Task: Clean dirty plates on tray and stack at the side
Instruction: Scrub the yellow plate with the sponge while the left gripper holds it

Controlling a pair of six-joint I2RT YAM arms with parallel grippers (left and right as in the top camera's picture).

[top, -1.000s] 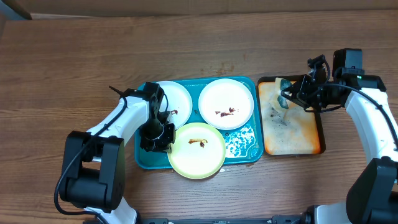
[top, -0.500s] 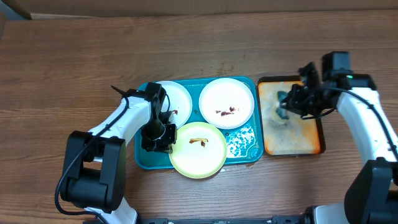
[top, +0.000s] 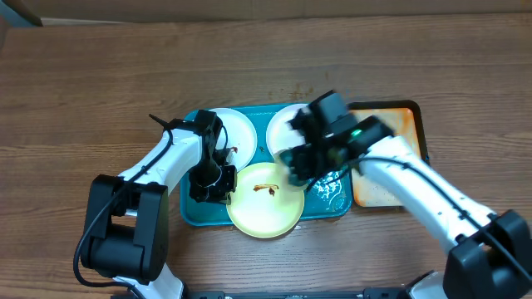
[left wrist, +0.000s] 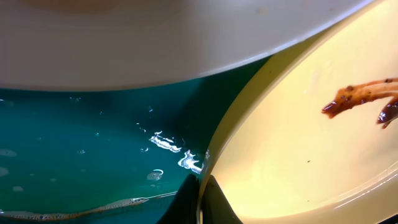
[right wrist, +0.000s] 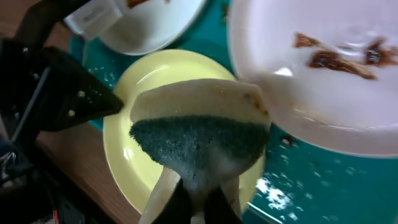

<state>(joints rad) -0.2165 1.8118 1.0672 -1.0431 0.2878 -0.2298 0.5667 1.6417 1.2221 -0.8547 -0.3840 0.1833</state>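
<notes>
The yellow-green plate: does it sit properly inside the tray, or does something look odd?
It sits askew. The yellow-green plate overhangs the rim of the teal tray on the side nearest the robot, with the left claw clamped on its edge.

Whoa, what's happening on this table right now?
Two robot arms are washing dishes. The left gripper pinches the rim of the yellow-green plate on the teal tray, steadying it. The right gripper holds a sponge in its jaws just above that plate. It and the two white plates show brown smears; nothing is stacked yet.
</notes>
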